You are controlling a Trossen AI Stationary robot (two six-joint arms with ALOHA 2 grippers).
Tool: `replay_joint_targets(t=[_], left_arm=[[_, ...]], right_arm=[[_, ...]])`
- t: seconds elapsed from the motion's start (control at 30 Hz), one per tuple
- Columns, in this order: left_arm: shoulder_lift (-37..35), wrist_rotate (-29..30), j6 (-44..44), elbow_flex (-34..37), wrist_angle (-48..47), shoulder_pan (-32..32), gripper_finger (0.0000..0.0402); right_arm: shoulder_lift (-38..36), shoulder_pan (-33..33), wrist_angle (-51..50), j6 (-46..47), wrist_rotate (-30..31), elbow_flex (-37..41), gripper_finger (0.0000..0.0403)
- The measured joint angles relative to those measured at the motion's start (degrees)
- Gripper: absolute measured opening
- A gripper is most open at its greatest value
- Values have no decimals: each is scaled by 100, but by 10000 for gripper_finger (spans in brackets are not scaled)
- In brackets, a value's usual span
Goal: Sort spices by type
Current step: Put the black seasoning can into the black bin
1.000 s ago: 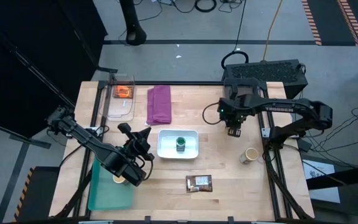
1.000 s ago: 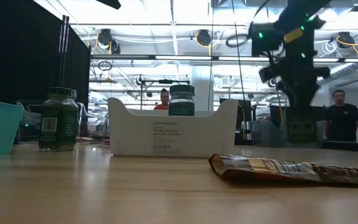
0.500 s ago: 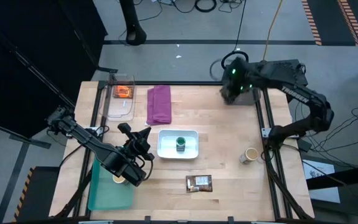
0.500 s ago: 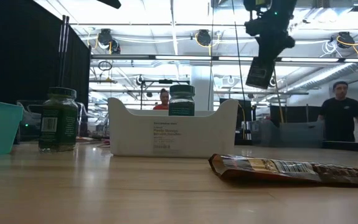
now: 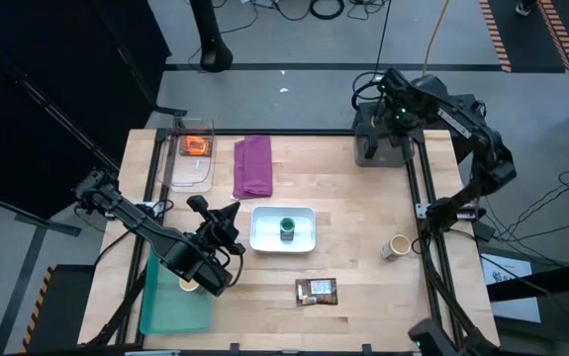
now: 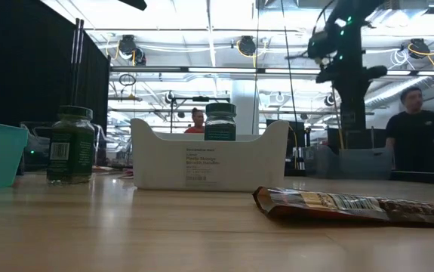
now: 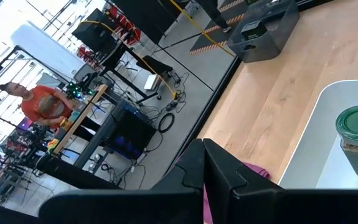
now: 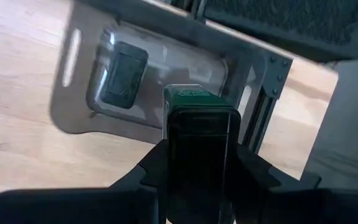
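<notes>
Wooden desk (image 5: 343,227) seen from above, with two dark robot arms. Right hand (image 8: 198,134), at the far right corner, grips a dark green jar (image 8: 196,106) over a grey tray (image 5: 381,148). Left hand (image 7: 202,163), fingers pressed together and empty, rests near the left edge beside a teal bin (image 5: 170,302). Another green-lidded jar (image 5: 287,229) stands in a white tray (image 5: 304,241). Brown packet (image 5: 317,291) lies at the near edge, and a tan-lidded jar (image 5: 397,247) stands at right.

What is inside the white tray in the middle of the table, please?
The white tray holds one green-lidded jar, standing upright. In the high view the rest of its floor looks bare. In the low view its front wall hides the jar's lower part.
</notes>
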State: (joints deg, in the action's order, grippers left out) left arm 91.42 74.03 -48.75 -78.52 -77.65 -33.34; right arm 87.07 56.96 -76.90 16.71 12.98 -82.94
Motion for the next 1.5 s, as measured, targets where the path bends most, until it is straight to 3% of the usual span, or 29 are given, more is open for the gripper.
replay_joint_targets(t=[0.3, 0.77, 1.5], left_arm=[[2, -2, -43, 2, 21, 0, 5], [2, -26, -169, 2, 70, 33, 5], [0, -21, -142, 2, 52, 223, 5]], right_arm=[[768, 348, 166, -182, -27, 14, 96], [562, 628, 1220, -237, -692, 533, 96], [564, 626, 2037, 93, -684, 1313, 96]])
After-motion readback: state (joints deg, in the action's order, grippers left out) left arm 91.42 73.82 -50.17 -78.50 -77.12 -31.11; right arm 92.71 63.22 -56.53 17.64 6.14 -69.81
